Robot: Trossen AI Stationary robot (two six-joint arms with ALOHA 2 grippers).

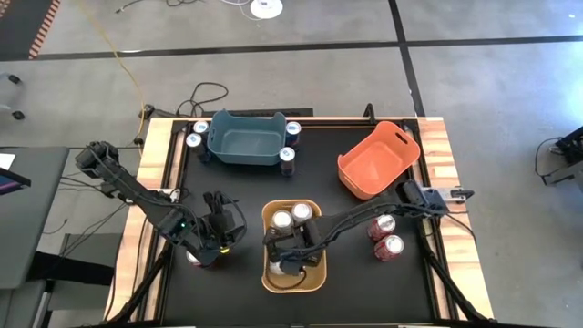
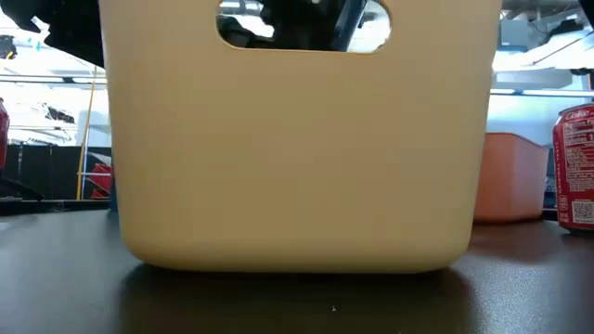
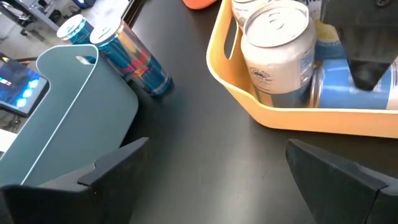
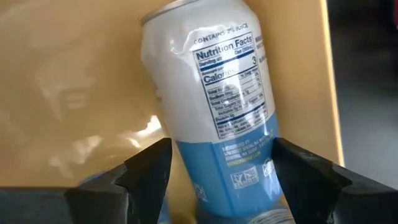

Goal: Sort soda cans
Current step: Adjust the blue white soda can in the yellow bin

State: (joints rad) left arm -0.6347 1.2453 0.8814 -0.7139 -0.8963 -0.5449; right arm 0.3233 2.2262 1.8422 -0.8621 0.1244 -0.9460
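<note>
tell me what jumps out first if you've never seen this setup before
The yellow-orange bin at the table's near middle draws the eye, with the right gripper reaching down into it, its fingers on either side of a silver/pale blue can. Behind it stand a teal bin ringed by dark blue cans and an orange bin; two red cans wait at the right.

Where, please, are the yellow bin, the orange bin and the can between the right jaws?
yellow bin [image 1: 315,279]: high view, right rim.
orange bin [image 1: 373,169]: high view, bare inside floor.
pale blue can [image 4: 214,106]: right wrist view, white upper side by the label.
</note>
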